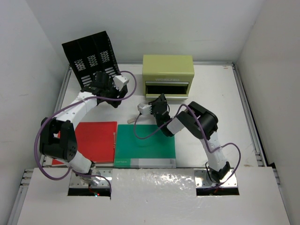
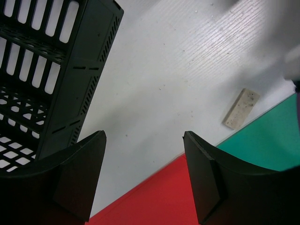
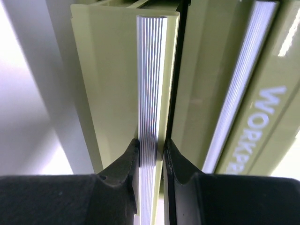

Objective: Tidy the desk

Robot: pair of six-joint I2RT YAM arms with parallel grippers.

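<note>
- From above: a broad white tabletop [image 1: 211, 108] with grey rails along its edges, lying under everything. On it, a black rack [image 1: 89, 54] at the far left, an olive box [image 1: 168, 70] at the far middle, and a red folder [image 1: 96, 138] and a green folder [image 1: 145, 145] side by side near the arm bases.
- Left fingers [image 1: 111, 91] hovering just beside the rack over bare tabletop, probably waiting there for filing work.
- Right fingers [image 1: 158, 107] up against the box's front, where the work seems to be.
- Left wrist: left fingers [image 2: 82, 178] wide apart, holding nothing. Below them, white tabletop, faintly ribbed and speckled, with the rack's corner at left, a red edge and a green edge close by, and a small beige block [image 2: 240, 108] lying loose just beside the green folder.
- Right wrist: right fingers [image 3: 129, 166] clamped on the ribbed silver handle [image 3: 151, 79] of the drawer [image 3: 108, 84], one on each side and touching it. A grip suited to sliding the drawer; which way, impossible to tell.
- Tidying seemingly unfinished: both folders and the block loose on the tabletop.
</note>
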